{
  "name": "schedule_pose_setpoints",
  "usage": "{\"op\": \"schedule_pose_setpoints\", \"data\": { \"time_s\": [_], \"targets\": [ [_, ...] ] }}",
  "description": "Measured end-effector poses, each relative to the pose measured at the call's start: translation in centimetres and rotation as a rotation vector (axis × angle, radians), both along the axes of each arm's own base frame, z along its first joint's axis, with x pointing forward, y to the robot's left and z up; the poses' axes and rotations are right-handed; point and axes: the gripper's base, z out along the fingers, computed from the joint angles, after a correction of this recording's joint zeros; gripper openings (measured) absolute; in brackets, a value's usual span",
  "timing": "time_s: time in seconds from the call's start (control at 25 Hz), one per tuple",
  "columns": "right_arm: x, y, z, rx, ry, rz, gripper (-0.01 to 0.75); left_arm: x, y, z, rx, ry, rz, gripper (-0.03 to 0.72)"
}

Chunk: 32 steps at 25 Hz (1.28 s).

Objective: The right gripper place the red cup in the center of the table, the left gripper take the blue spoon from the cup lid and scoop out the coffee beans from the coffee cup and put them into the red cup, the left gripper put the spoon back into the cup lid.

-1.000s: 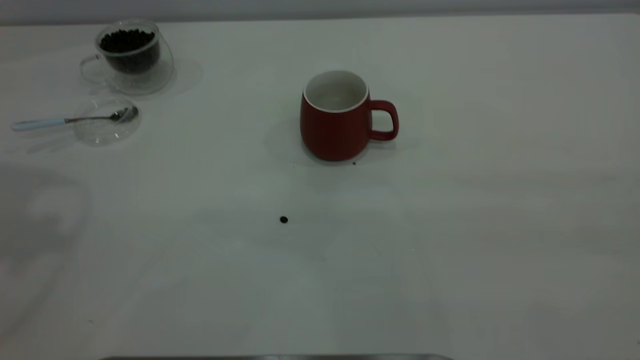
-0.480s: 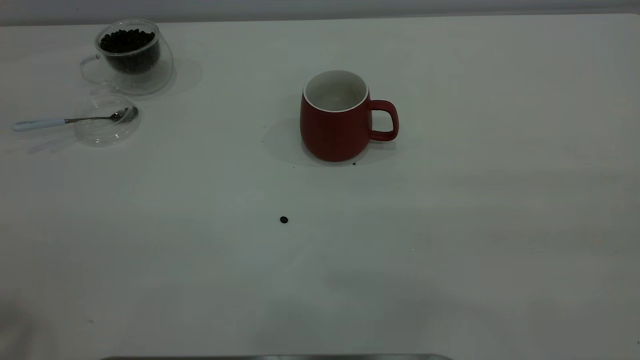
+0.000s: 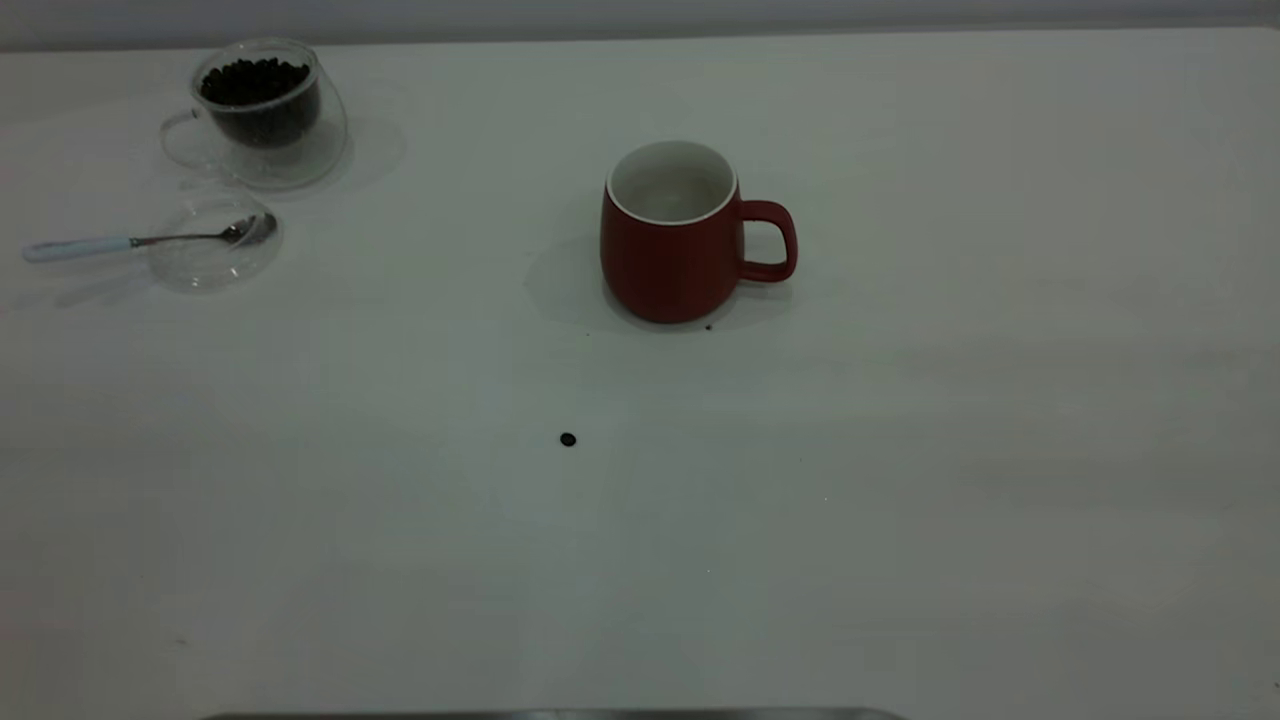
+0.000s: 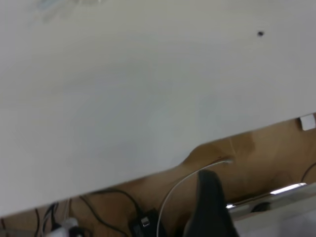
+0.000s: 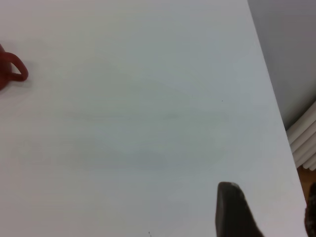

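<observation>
The red cup point(image 3: 670, 240) stands upright near the middle of the white table point(image 3: 900, 450), handle to the right and white inside; its handle also shows in the right wrist view point(image 5: 14, 69). The clear coffee cup point(image 3: 258, 110) with dark coffee beans point(image 3: 255, 82) stands at the far left. In front of it the blue spoon point(image 3: 130, 241) lies with its metal bowl in the clear cup lid point(image 3: 213, 250) and its handle sticking out left. My left gripper point(image 4: 210, 197) is over the table's near edge. My right gripper point(image 5: 274, 212) is open and empty over the table's right side.
A single loose bean point(image 3: 568, 439) lies on the table in front of the red cup and also shows in the left wrist view point(image 4: 260, 33). A tiny dark speck point(image 3: 708, 326) lies at the cup's base. Cables lie on the floor point(image 4: 143, 217) beyond the table edge.
A dim shadow on the table's left front has faded away. The cups, lid, spoon and loose bean have not moved.
</observation>
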Motion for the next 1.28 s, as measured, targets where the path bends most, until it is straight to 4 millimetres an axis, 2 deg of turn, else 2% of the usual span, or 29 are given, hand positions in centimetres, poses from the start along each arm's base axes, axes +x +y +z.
{"op": "schedule_pose_setpoints", "data": {
  "time_s": [0.2,0.36,1.28],
  "targets": [
    [0.0,0.0,0.0,0.0,0.0,0.0,0.384,-1.2,1.4,-2.3,0.079,-0.005,0.148,0.595],
    [0.0,0.0,0.0,0.0,0.0,0.0,0.384,-1.4,1.8,-3.3,0.084,-0.013,0.219,0.595],
    [0.0,0.0,0.0,0.0,0.0,0.0,0.384,-1.9,1.9,-3.3,0.068,-0.064,0.241,0.595]
  ]
}}
